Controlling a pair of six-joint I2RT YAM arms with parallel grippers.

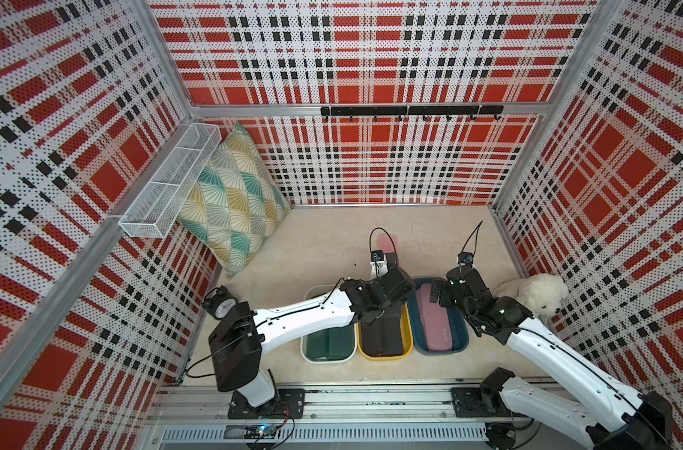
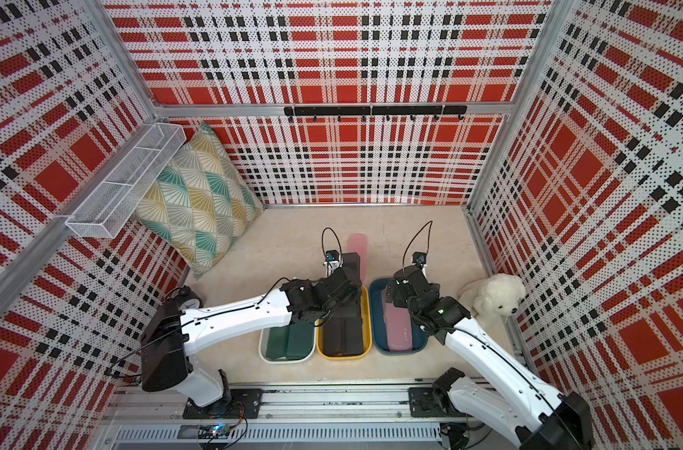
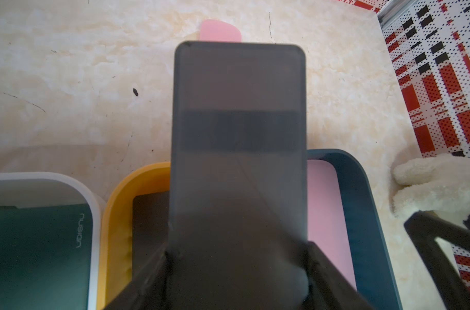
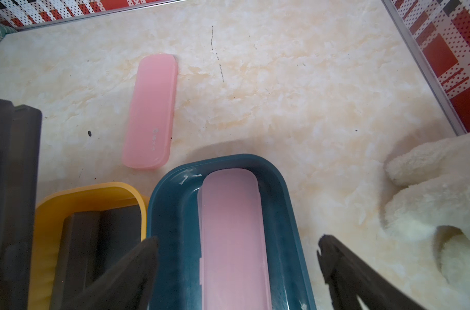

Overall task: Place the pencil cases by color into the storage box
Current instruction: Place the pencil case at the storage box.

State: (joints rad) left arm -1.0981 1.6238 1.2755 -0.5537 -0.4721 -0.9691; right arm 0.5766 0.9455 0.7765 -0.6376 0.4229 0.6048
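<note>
My left gripper (image 3: 237,249) is shut on a black pencil case (image 3: 239,134) and holds it over the far end of the yellow storage box (image 1: 408,343), where two black cases (image 4: 99,236) lie. My right gripper (image 4: 237,247) stands open above the blue box (image 4: 287,193), over a pink case (image 4: 231,228) lying inside. Another pink case (image 4: 152,110) lies on the table beyond the boxes, also seen as the pink case (image 2: 358,249) in a top view. The white box (image 3: 91,204) holds dark green cases (image 1: 328,343), partly hidden under the left arm.
A white plush toy (image 1: 542,292) sits just right of the blue box, close to my right arm. A patterned pillow (image 1: 234,195) leans at the back left under a wire basket (image 1: 172,179). An alarm clock (image 1: 223,306) stands by the left arm's base.
</note>
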